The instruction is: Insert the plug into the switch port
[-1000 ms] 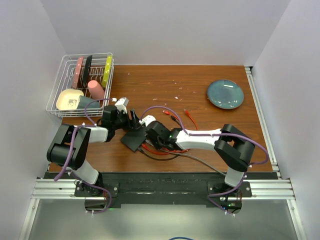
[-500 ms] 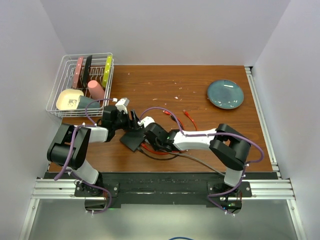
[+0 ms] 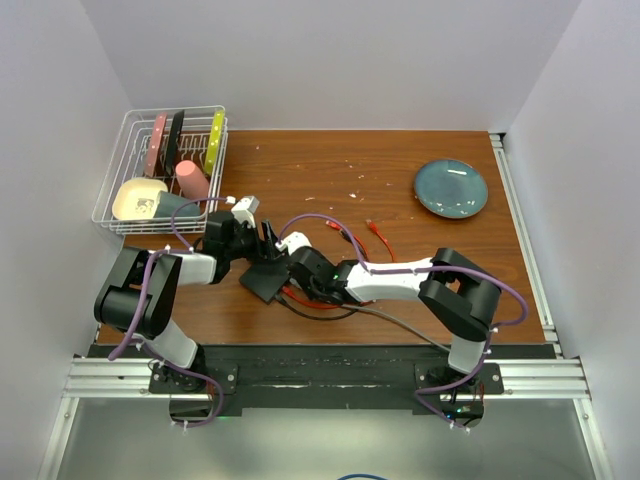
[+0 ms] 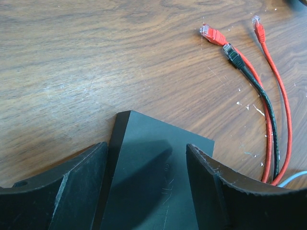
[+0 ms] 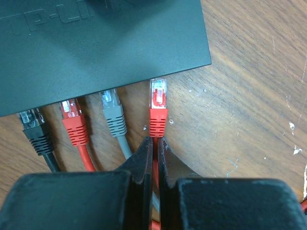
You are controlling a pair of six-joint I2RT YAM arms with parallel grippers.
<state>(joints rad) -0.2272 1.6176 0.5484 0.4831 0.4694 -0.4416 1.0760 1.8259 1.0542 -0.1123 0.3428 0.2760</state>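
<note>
edged leftward, right jaws clamp the red plug (image 5: pixel 158 103) by its cable at the tp-link switch (image 5: pixel 96 48), left jaws apart astride it.

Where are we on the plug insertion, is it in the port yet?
Not yet. Done: the right gripper is shut on the red plug at its cable end, and the plug is lined up at the switch edge. In hand: the left gripper stands open over the switch's corner. Left: the plug's clear tip shows fully outside the edge, so it needs pushing in.
</note>
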